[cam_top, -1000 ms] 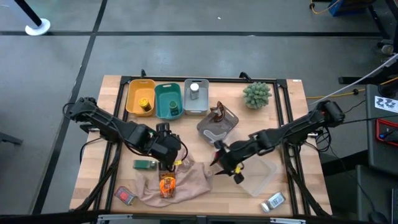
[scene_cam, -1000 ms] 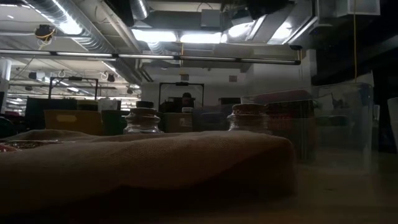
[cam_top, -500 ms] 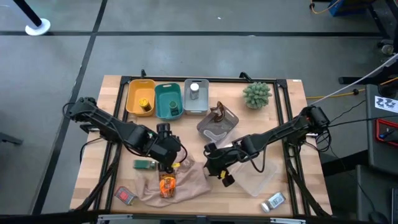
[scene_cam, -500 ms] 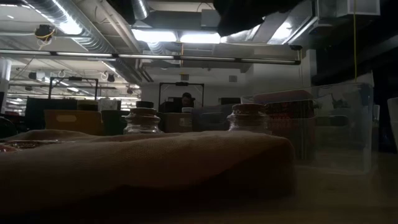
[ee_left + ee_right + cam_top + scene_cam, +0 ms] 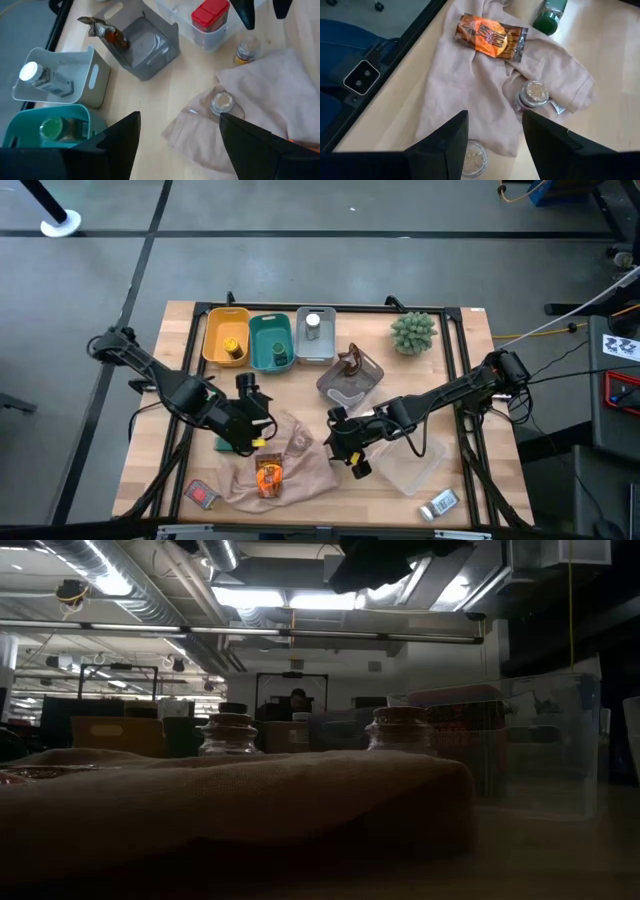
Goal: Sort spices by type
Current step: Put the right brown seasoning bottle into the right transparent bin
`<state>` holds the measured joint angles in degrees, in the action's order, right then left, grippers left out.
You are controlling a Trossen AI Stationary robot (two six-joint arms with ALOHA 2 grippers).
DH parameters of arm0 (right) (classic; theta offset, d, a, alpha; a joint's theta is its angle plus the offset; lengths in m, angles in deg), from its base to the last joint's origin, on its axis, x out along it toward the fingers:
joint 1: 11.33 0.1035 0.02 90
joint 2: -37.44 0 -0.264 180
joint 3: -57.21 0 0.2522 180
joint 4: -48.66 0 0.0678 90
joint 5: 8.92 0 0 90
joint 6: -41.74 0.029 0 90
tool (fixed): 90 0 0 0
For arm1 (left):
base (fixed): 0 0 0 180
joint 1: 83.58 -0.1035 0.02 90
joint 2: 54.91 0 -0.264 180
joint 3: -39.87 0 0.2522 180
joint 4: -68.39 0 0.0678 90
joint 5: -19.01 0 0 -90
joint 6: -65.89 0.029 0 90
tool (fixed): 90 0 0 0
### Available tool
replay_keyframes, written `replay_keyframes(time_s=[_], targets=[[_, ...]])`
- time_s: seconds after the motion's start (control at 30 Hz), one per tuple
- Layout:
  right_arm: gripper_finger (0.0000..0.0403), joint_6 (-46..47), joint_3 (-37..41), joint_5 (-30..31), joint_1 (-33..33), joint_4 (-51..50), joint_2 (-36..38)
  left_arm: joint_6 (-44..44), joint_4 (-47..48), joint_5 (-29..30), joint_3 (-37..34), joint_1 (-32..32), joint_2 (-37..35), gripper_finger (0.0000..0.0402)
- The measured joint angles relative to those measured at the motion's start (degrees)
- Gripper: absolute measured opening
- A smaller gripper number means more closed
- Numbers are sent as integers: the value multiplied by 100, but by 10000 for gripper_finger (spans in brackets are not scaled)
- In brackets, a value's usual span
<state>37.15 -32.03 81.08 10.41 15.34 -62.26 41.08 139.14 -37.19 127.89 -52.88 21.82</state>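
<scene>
While both arms hang over the beige cloth, you have the right end effector open and empty, poised above two small jars: one nestled in the cloth folds ahead of its fingers, another almost under them at the cloth's edge. Judged from here, the nearer jar is the pick; come straight down, centre the fingers on the cap, and close clear of loose fabric. The left end effector is open too, holding nothing, with the same cloth-wrapped jar in front of it, so keep the arms from converging. An orange sachet lies beyond the jars, a green-capped spice bottle farther off. Bins along the far worktop edge already hold sorted items: yellow, teal, grey.
</scene>
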Motion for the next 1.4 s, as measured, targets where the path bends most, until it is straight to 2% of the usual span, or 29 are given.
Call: replay_keyframes(time_s=[0.27,0.47,0.57,0.73,1.03,1.2,1.4], targets=[[186,35,0,476,0,-48,0,140,-1432,6,-1554,-198,-816,255],[186,296,0,49,-1,-319,0,-49,-1781,7,-2139,-231,-1188,255],[186,302,0,30,0,-378,-25,-171,-2009,5,-2350,-231,-1278,255],[186,303,-75,-156,0,-481,-370,-49,-2354,4,-2530,-229,-1292,255],[186,284,-1024,-261,-2,-1793,-1281,-42,-2376,0,-2626,-225,-1291,255],[186,284,-1548,-366,-2,-2412,-1540,-30,-2393,-4,-2626,-225,-1287,255],[186,284,-1690,-524,-4,-2622,-1736,-29,-2386,-11,-2626,-225,-1287,255]])
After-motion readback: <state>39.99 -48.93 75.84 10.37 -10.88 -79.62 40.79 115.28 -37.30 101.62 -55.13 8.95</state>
